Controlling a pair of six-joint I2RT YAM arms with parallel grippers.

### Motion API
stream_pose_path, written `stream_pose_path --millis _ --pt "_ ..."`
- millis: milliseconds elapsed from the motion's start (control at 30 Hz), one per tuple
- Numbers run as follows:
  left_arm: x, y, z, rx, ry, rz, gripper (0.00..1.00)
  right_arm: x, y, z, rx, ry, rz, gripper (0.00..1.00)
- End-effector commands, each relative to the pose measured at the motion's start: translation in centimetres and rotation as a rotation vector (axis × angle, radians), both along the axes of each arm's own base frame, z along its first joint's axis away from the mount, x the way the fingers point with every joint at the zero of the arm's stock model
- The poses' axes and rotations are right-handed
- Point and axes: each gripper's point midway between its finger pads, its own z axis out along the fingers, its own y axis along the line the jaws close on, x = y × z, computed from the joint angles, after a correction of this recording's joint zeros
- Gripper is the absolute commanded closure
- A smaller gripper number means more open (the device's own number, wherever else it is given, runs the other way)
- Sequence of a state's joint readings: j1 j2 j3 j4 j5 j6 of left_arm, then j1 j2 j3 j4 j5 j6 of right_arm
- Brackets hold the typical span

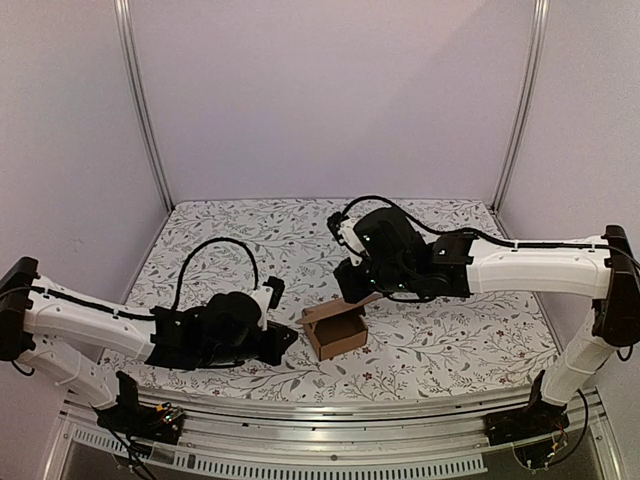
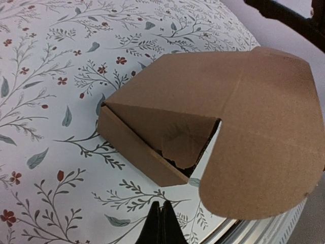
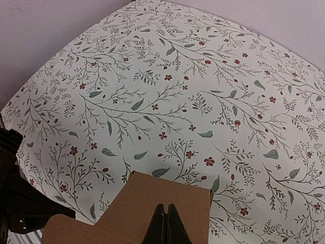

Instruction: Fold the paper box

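Left claw (image 2: 161,204), bottom centre, is closed tight and empty before the box (image 2: 147,152); right claw (image 3: 166,206), closed too, meets the raised lid (image 2: 264,137). You seem at lid-closing: next, push it down.

The right wrist view's lower edge crops the paper box (image 3: 127,208).

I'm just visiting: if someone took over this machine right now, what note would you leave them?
Left gripper: shut, empty, just short of the box.
Right gripper: shut, tips over the lid flap; a pinch can't be confirmed.
The box sits on the table between the arms, walls up, lid open.
Done: body formed.
Left: close the lid.
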State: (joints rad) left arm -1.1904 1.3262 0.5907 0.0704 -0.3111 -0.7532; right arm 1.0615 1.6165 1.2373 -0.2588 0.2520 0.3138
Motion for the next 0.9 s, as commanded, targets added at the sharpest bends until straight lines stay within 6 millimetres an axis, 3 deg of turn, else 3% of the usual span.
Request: stream_pose_path --millis 0,400,867 --pt "-0.2 -1.9 0.7 -0.143 0.046 -0.064 1.00 -0.1 1.0 -1.0 -0.004 0.052 0.027 1.00" --pt "1.1 -3.4 -0.5 -0.207 0.081 -0.064 1.00 -0.5 1.3 -3.3 -0.034 0.107 0.042 1.00" --pt "2.3 -4.4 -2.1 -0.217 0.110 -0.054 1.00 -2.0 1.4 -8.1 -0.055 0.230 0.061 1.00"
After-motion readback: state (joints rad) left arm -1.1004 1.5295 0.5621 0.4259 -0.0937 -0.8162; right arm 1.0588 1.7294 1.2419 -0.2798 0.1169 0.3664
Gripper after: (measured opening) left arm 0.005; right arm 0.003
